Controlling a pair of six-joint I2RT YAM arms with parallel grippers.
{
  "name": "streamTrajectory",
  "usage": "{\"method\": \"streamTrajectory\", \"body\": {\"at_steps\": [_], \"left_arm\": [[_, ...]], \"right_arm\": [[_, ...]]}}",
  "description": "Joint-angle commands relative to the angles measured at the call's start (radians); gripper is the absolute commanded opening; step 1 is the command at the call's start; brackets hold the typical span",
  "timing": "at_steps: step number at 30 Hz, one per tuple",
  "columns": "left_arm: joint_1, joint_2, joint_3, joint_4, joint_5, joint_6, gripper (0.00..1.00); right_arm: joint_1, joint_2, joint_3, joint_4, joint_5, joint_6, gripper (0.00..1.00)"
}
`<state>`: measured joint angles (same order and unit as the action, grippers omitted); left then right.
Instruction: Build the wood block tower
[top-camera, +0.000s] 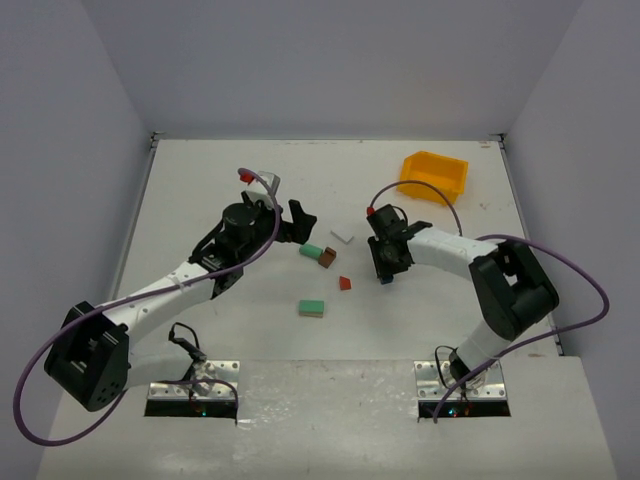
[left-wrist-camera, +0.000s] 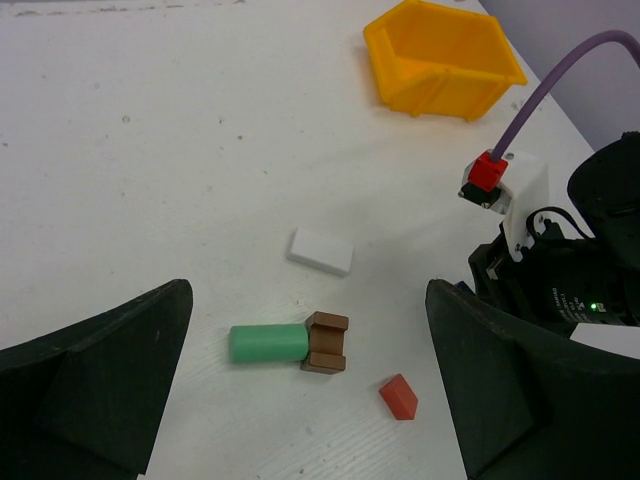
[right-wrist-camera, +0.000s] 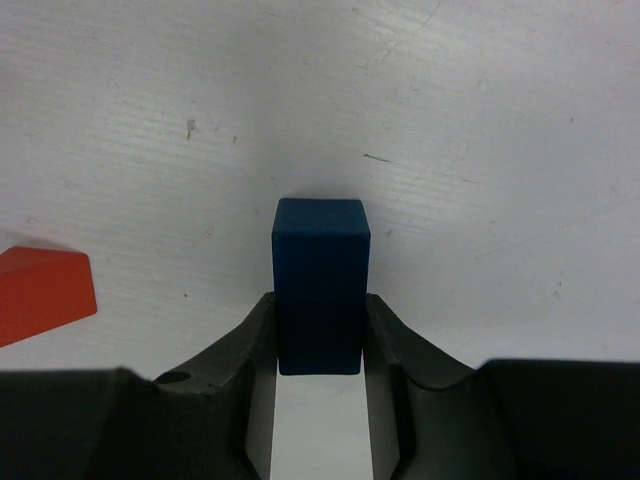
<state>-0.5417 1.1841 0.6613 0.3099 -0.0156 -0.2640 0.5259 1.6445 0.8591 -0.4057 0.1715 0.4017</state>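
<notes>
The wood blocks lie loose on the table, only two of them stacked. A green block (left-wrist-camera: 268, 342) lies end to end against a notched brown block (left-wrist-camera: 326, 342), with a red wedge (left-wrist-camera: 398, 396) to their right. In the top view these are the green block (top-camera: 311, 250), the brown block (top-camera: 327, 258) and the red wedge (top-camera: 345, 283), and a second green brick (top-camera: 312, 308) lies on a tan block nearer the arms. My left gripper (top-camera: 290, 212) hovers wide open and empty left of the green-brown pair. My right gripper (right-wrist-camera: 320, 335) is shut on an upright blue block (right-wrist-camera: 320, 275) resting on the table, right of the red wedge (right-wrist-camera: 40, 295).
A flat white block (top-camera: 342, 238) lies just behind the green-brown pair. A yellow plastic bin (top-camera: 433, 177) stands at the back right. The right arm (left-wrist-camera: 560, 280) fills the right side of the left wrist view. Grey walls enclose the white table.
</notes>
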Motion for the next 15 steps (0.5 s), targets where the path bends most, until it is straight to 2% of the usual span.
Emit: {"method": "streamTrajectory", "body": {"at_steps": [1,5,9,10,12,15], "left_arm": [[0.013,0.0,0.023,0.05,-0.008,-0.011,1.0],[0.022,0.002,0.027,0.037,-0.031,-0.03,1.0],[0.079,-0.006,0.011,0.03,-0.042,-0.097,1.0],[0.123,-0.013,-0.002,0.039,-0.03,-0.12,1.0],[0.175,-0.03,-0.032,0.048,-0.008,-0.171,1.0],[0.267,-0.053,-0.061,0.01,-0.067,-0.261,1.0]], "right_arm": [[0.001,-0.049,-0.013,0.073,-0.02,-0.045,0.17],[0.026,-0.112,-0.025,0.143,-0.072,-0.174,0.1],[0.136,-0.221,-0.026,0.213,-0.149,-0.429,0.09],[0.183,-0.246,-0.025,0.225,-0.165,-0.574,0.09],[0.251,-0.261,-0.009,0.207,-0.247,-0.671,0.08],[0.333,-0.227,0.071,0.114,-0.323,-0.785,0.09]]}}
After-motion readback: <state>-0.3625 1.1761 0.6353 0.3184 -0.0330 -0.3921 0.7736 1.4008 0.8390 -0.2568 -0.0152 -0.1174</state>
